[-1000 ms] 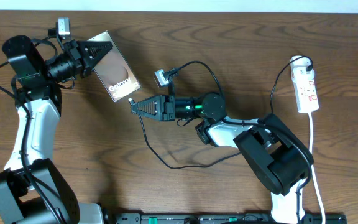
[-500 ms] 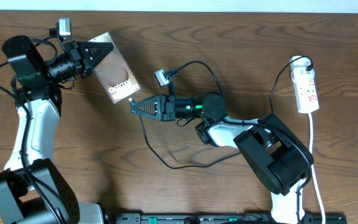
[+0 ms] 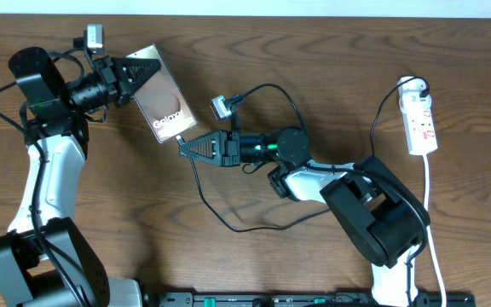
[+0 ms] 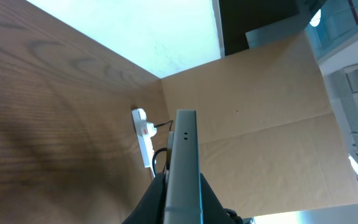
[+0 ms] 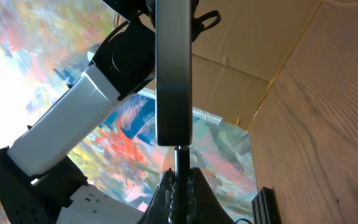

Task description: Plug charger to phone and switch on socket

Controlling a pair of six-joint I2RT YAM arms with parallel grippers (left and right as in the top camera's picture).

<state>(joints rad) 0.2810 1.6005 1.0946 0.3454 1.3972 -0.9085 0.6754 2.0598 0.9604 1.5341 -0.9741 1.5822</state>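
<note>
The phone (image 3: 163, 102) has a glossy grey-brown face with white "Galaxy" text and is held off the table, edge-on in both wrist views (image 4: 184, 168) (image 5: 173, 68). My left gripper (image 3: 136, 72) is shut on the phone's upper end. My right gripper (image 3: 186, 147) is shut on the charger's small plug tip (image 5: 182, 158), which meets the phone's lower end. The thin black charger cable (image 3: 220, 215) loops over the table to its black plug in the white socket strip (image 3: 421, 119) at the far right, which also shows in the left wrist view (image 4: 143, 134).
The socket's white cord (image 3: 433, 223) runs down the right side to the front edge. A cardboard panel (image 4: 260, 106) stands past the table's end. A black bar (image 3: 297, 299) lies along the front edge.
My left gripper has shifted the phone slightly right and down toward the charger tip. The right gripper has barely moved.
</note>
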